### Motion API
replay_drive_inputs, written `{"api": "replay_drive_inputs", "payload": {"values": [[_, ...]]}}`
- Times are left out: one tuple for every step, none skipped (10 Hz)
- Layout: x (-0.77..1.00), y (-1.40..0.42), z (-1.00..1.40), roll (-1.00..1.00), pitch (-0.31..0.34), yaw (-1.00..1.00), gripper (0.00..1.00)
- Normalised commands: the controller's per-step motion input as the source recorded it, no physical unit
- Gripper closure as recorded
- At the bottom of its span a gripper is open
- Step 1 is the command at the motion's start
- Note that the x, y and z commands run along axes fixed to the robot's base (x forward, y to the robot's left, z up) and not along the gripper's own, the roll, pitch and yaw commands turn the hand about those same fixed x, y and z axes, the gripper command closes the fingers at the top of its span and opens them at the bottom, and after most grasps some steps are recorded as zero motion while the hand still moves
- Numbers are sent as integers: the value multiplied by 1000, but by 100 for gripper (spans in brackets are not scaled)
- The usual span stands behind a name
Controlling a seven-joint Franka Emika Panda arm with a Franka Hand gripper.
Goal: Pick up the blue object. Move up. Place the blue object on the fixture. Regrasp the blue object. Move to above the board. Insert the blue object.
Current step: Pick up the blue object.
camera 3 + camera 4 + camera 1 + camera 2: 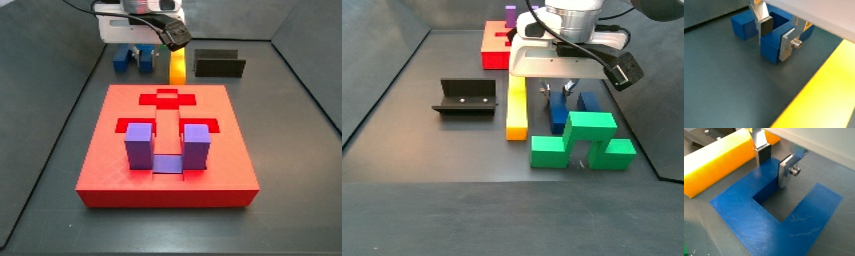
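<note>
The blue object (744, 26), a dark blue U-shaped block, lies on the dark floor. It fills most of a wrist view (757, 223). My gripper (774, 46) is down over one of its prongs, one pad inside the slot and the other finger plate on the prong's outer face. The prong fills the gap between them. In a side view the gripper (563, 97) stands over the blue object (556, 116), which rests on the floor. The fixture (465, 97) stands apart, beyond the yellow bar. The red board (120, 170) lies nearer the front in a side view.
A yellow bar (516, 108) lies right beside the blue object, between it and the fixture. A green stepped block (585, 140) sits close against the blue object's other end. A purple U-shaped block (163, 148) stands in the board. Dark walls enclose the floor.
</note>
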Motion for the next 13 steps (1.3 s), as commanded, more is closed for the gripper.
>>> {"api": "replay_drive_inputs", "payload": {"values": [[0, 0, 0, 0, 0, 0, 100], [0, 0, 0, 0, 0, 0, 100], [0, 0, 0, 0, 0, 0, 100], [0, 0, 0, 0, 0, 0, 100], [0, 0, 0, 0, 0, 0, 100], [0, 0, 0, 0, 0, 0, 100], [0, 0, 0, 0, 0, 0, 100], [0, 0, 0, 0, 0, 0, 100], [0, 0, 0, 0, 0, 0, 100], [0, 0, 0, 0, 0, 0, 100], [0, 0, 0, 0, 0, 0, 100], [0, 0, 0, 0, 0, 0, 100], [0, 0, 0, 0, 0, 0, 100]]}}
